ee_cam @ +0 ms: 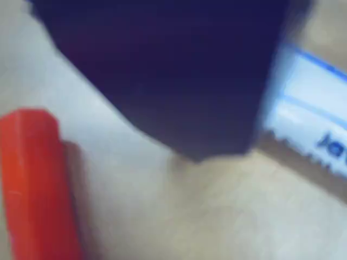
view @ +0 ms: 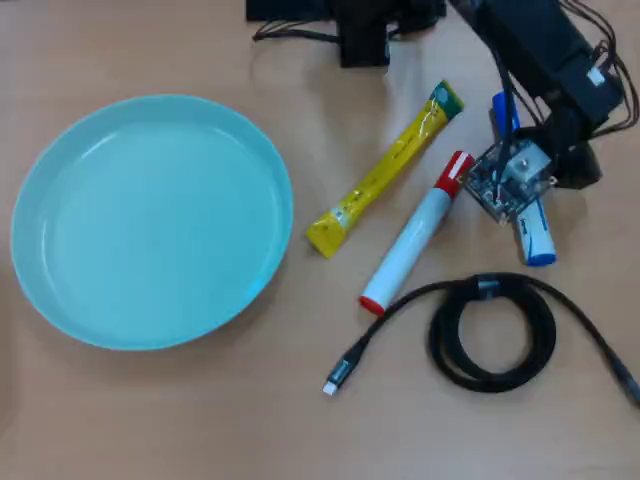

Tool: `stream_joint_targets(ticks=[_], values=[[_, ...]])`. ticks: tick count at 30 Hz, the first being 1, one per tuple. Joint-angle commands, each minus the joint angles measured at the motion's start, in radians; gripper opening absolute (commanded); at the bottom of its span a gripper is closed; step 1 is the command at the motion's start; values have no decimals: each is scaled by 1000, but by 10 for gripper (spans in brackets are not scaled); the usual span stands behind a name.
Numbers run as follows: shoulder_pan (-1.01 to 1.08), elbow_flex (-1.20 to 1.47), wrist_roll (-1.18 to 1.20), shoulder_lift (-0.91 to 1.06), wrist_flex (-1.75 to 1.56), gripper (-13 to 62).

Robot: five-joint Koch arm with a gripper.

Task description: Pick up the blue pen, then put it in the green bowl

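Observation:
The blue pen (view: 535,238) lies on the wooden table at the right of the overhead view, its middle covered by my gripper (view: 515,192), which hangs low right over it. Only the pen's two ends show there. In the blurred wrist view one dark finger (ee_cam: 179,81) fills the top, with the pen's white barrel and blue print (ee_cam: 309,108) just to its right. The other jaw is hidden, so open or shut is unclear. The green bowl (view: 60,290), wide and pale teal, sits far to the left with nothing in it.
A white marker with a red cap (view: 415,235) lies just left of the gripper, its cap (ee_cam: 35,184) close in the wrist view. Beside it is a yellow packet (view: 385,175). A coiled black cable (view: 490,335) lies below the pen.

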Motion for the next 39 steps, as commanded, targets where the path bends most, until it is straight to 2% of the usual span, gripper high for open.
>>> stream_joint_targets(ticks=[1,9,11,14,20,23,26,28,39], values=[[17,-78,-12,-2,-6,555],[25,-49,-11,-29,-5,553],[31,-40,-9,-29,-5,527],[32,-37,3,-29,-5,417],[29,-26,14,-28,-9,100],[31,-17,25,-28,-28,9],[31,3,37,-26,-37,-46],[31,21,37,-26,-49,-65],[25,35,44,-23,-46,-65]])
